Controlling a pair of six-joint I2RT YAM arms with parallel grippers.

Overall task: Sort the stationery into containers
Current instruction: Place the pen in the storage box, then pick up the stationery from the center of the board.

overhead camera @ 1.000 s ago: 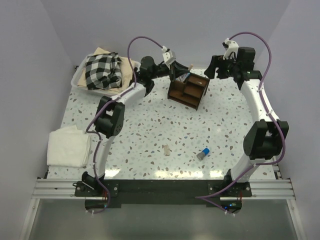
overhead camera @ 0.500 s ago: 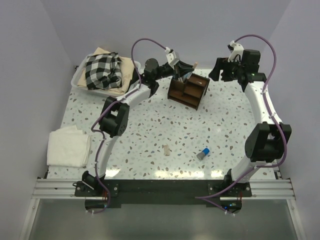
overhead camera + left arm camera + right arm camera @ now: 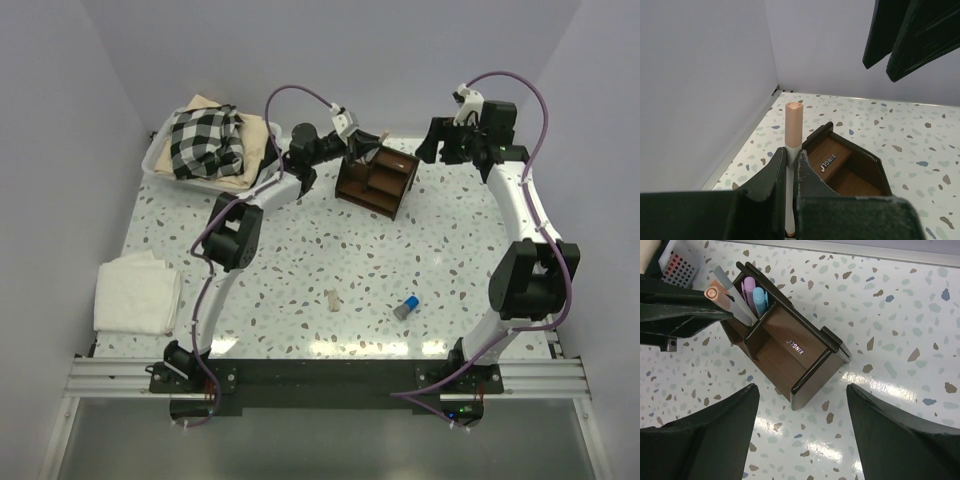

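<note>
Risk: my left gripper [image 3: 790,160], pinched on the orange-capped white marker [image 3: 794,125], may release it leaning, so it topples out of the wooden organizer [image 3: 790,367].

Speckled table [image 3: 300,250], organizer [image 3: 376,182], tub [image 3: 153,160], cloth [image 3: 138,292], perhaps eraser [image 3: 332,299]

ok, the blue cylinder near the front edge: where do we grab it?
Mid-body, from straight above. The blue cylinder lies on its side on the table, apart from the beige stub, so close the fingers across its round flanks, square to its long axis.
</note>
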